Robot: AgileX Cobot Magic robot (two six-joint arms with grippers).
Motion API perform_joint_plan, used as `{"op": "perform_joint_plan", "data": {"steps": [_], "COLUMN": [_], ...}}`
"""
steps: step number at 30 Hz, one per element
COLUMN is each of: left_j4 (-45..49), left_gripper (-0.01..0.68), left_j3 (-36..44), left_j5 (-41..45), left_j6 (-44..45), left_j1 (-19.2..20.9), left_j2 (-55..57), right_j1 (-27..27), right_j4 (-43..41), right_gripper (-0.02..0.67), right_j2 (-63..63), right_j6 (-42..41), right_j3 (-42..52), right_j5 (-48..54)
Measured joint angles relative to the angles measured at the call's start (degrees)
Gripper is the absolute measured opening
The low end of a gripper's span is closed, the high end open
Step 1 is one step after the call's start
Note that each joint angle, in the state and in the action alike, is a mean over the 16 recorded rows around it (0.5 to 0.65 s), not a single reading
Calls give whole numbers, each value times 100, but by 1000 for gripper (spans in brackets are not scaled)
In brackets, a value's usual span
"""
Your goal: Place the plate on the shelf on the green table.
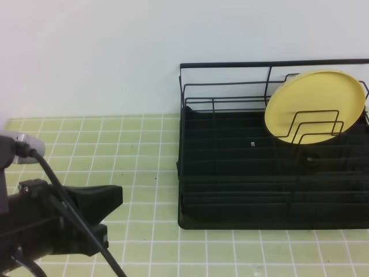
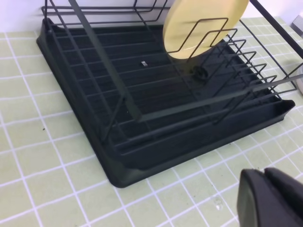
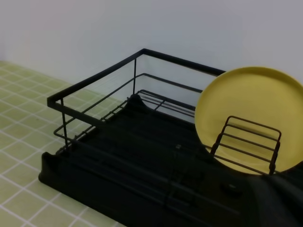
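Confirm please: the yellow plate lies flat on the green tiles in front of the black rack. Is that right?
Not quite. The plate is not flat on the green table; it stands on edge inside the shelf, propped among the wire dividers at its right end. The exterior high view shows this.

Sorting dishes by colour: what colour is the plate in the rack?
Plain pale yellow plate; clearest in the right wrist view.

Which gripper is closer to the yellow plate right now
Right. The right gripper sits just below the plate by the rack; the left gripper is far off, across the tiles.
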Motion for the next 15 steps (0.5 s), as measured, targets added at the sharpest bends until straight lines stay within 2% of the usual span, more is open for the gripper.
{"op": "perform_joint_plan", "data": {"steps": [15], "left_j4": [116], "left_gripper": [0], "left_j3": [36], "left_j5": [-281], "left_j6": [-154], "left_j1": [1], "left_j2": [-65], "right_j1": [0], "right_j4": [6], "right_gripper": [-2], "right_j2": [0], "right_j6": [0], "right_j3": [3], "right_j5": [45]}}
